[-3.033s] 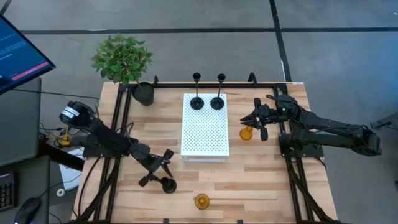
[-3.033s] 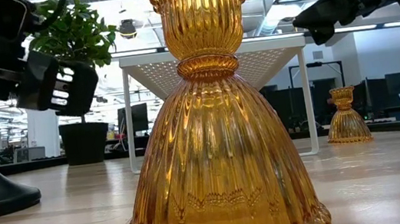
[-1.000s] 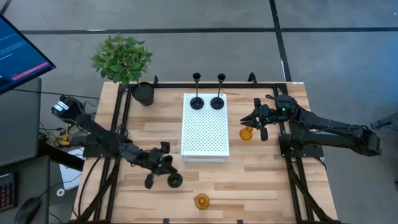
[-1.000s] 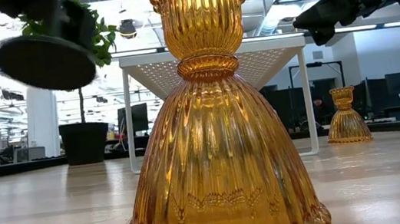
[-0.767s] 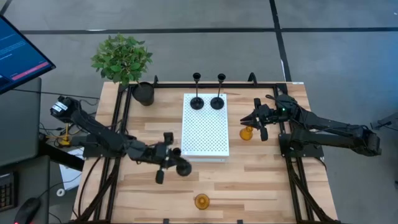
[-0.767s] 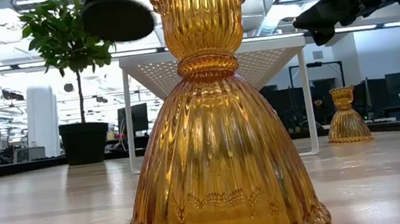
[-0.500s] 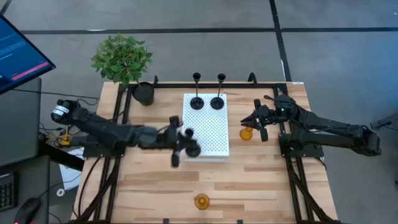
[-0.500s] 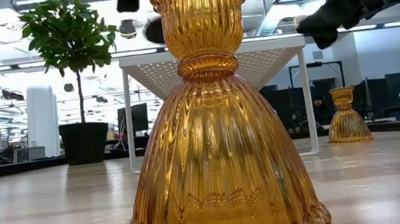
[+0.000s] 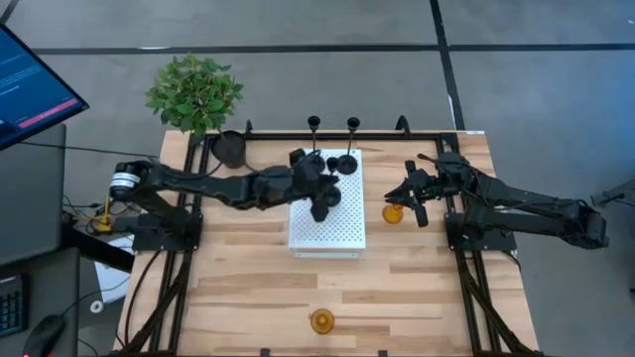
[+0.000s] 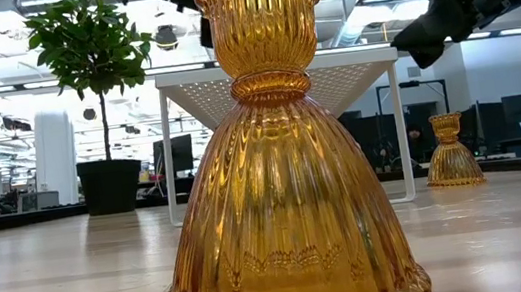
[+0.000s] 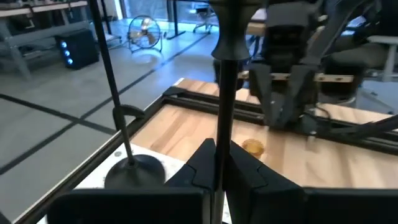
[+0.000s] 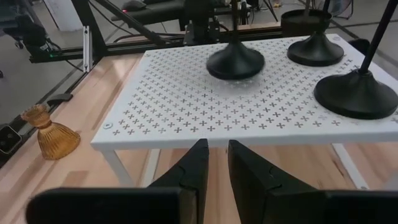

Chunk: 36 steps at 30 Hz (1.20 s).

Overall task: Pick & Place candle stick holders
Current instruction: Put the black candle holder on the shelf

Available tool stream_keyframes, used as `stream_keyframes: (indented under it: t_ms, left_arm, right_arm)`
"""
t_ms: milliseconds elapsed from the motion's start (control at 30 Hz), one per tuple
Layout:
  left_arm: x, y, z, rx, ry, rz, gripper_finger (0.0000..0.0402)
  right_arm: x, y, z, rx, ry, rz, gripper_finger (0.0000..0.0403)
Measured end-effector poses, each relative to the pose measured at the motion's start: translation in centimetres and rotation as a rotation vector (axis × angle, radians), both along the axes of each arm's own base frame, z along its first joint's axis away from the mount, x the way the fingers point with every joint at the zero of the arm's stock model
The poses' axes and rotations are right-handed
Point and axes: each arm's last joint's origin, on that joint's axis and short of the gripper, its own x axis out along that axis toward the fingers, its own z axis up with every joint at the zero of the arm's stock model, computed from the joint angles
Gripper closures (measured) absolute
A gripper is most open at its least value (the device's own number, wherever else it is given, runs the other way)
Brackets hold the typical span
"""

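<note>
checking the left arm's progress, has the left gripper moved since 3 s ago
Yes. The left gripper, shut on a tall thin-stemmed black candle stick holder, went from the table's near-left wooden boards, up and across, to over the white perforated riser.

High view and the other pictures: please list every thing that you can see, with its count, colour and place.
Table: 1, light wood, under both arms.
Stand: 1, white, perforated, middle of the table.
Tall holders: 2, black, on the stand's far end.
Held holder: 1, black, in the left gripper, above the stand.
Amber holders: 2, orange; one right of the stand, one near the front edge.
Plant: 1, green, in a black pot, far left corner.
Monitor: 1, beyond the table's left side.
Left gripper: shut on the held holder's stem.
Right gripper: open, empty, by the amber holder.
</note>
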Motion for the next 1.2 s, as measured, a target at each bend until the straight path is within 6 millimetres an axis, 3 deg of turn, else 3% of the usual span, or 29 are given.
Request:
stream_keyframes:
  t_ms: [200,833,1200]
  left_arm:
    - [0.9,0.7,-0.3,0.0,0.012,0.037,0.0387]
    - [0.8,0.8,-0.4,-0.007,0.009,0.104,0.0387]
    - [0.6,0.8,-1.9,-0.031,-0.023,0.105,0.0387]
  right_arm:
    - [0.0,0.0,-0.1,-0.004,0.006,0.002,0.0349]
    - [-0.1,0.0,-0.1,0.0,0.014,0.002,0.0349]
    - [-0.1,0.0,-0.1,0.0,0.014,0.002,0.0349]
